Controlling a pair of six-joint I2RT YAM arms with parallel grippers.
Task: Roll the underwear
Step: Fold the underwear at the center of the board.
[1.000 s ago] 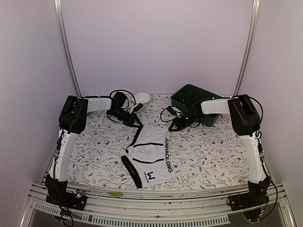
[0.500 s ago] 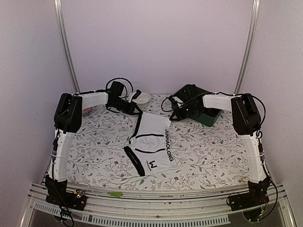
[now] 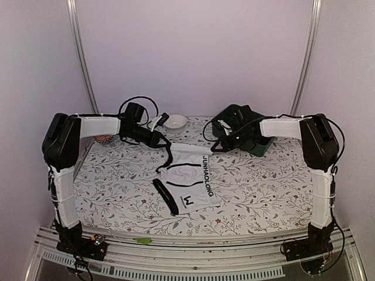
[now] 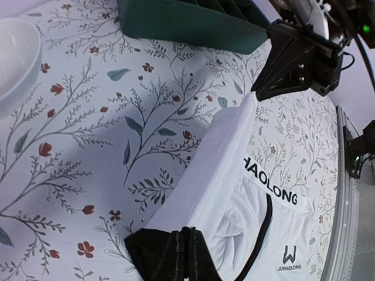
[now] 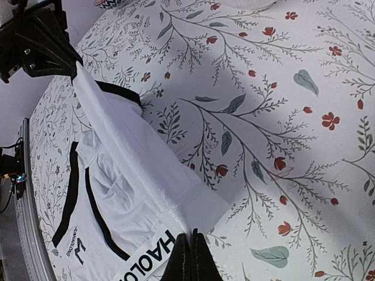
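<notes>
The underwear [image 3: 188,178] is white briefs with black piping and black "JUNHAOLONG" lettering on the band. It lies mid-table with its far edge lifted and stretched between both grippers. My left gripper [image 3: 166,144] is shut on the black-trimmed far left corner; the left wrist view shows it [image 4: 186,234] pinching the underwear [image 4: 234,193]. My right gripper [image 3: 214,147] is shut on the far right corner at the band; the right wrist view shows it [image 5: 190,237] pinching the underwear [image 5: 129,187]. The near part rests on the floral cloth.
A dark green bin [image 3: 240,126] stands at the back right, just behind my right gripper. A small white bowl [image 3: 175,122] sits at the back centre, behind my left gripper. A small patterned object [image 3: 104,139] lies at the far left.
Both grippers have moved up and toward the back of the table with the far edge of the underwear, pulling it taut and dragging it slightly away. The left elbow swung out leftward.
</notes>
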